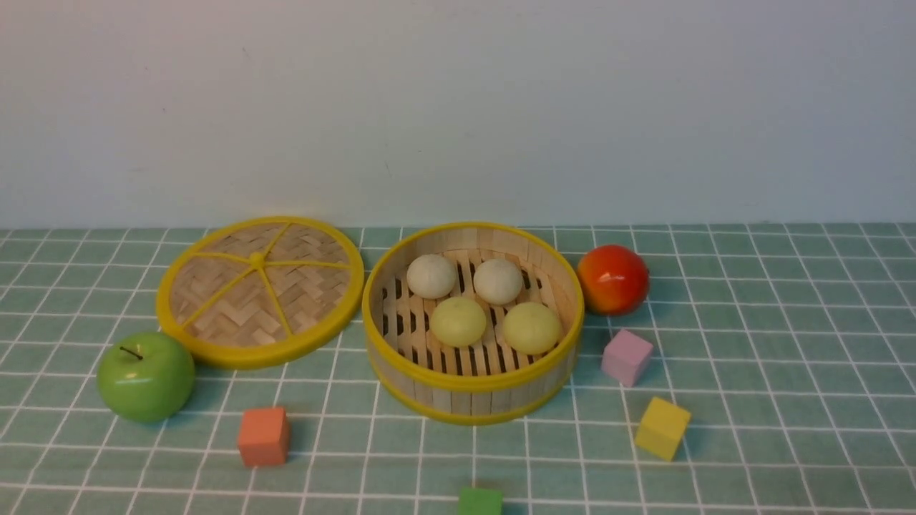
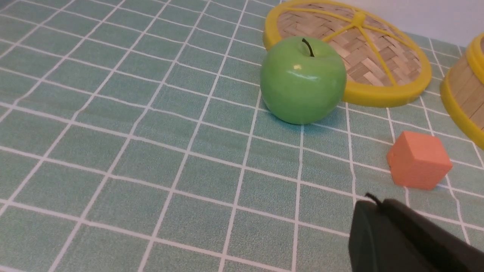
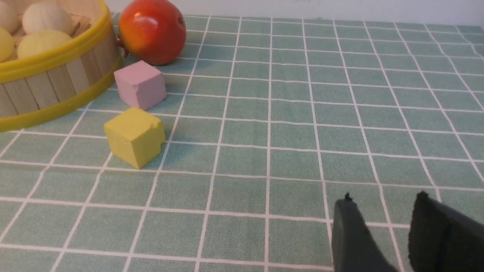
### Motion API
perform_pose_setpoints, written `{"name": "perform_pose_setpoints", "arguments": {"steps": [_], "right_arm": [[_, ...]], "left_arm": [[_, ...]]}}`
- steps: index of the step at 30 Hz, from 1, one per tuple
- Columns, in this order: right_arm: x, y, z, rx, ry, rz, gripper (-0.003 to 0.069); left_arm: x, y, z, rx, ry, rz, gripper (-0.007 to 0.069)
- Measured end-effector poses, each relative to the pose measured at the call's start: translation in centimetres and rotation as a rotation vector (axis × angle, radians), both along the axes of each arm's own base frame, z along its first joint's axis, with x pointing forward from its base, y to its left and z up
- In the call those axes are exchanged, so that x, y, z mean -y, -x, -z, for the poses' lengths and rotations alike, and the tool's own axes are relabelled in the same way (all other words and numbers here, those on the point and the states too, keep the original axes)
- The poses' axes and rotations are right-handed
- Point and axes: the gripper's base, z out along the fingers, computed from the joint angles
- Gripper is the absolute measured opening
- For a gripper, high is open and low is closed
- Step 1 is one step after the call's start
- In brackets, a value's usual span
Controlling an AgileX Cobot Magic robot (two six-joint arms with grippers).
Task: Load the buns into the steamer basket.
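The steamer basket [image 1: 472, 390] stands mid-table with the buns inside on its slatted floor: two off-white ones [image 1: 431, 276] [image 1: 498, 281] at the back, two pale yellow-green ones [image 1: 458, 321] [image 1: 532, 327] in front. Neither gripper shows in the front view. In the left wrist view my left gripper [image 2: 378, 203] is shut with nothing in it, low over the cloth near the orange cube; a strip of the basket's wall [image 2: 463, 94] shows at the edge. In the right wrist view my right gripper [image 3: 383, 199] is open and empty, well away from the basket [image 3: 56, 81] and the buns [image 3: 42, 40] in it.
The flat woven lid [image 1: 259, 290] lies left of the basket, with a green apple [image 1: 146, 375] in front of it. A red-orange fruit [image 1: 612, 279] sits right of the basket. Orange [image 1: 263, 436], pink [image 1: 626, 356], yellow [image 1: 662, 428] and green [image 1: 479, 501] cubes are scattered in front.
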Motion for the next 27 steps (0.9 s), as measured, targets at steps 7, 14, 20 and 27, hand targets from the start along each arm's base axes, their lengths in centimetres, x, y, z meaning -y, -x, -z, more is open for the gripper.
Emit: {"name": "perform_pose_setpoints", "arguments": {"steps": [7,14,20,27], "right_arm": [[0.0,0.0,0.0,0.0,0.0,0.0,0.0239],[0.0,0.0,0.0,0.0,-0.001,0.0,0.0239],[0.0,0.0,0.0,0.0,-0.001,0.0,0.0239],[0.0,0.0,0.0,0.0,-0.001,0.0,0.0239]], "left_arm": [[0.0,0.0,0.0,0.0,0.0,0.0,0.0],[0.0,0.0,0.0,0.0,0.0,0.0,0.0005],[0.0,0.0,0.0,0.0,0.0,0.0,0.0013],[0.0,0.0,0.0,0.0,0.0,0.0,0.002]]}}
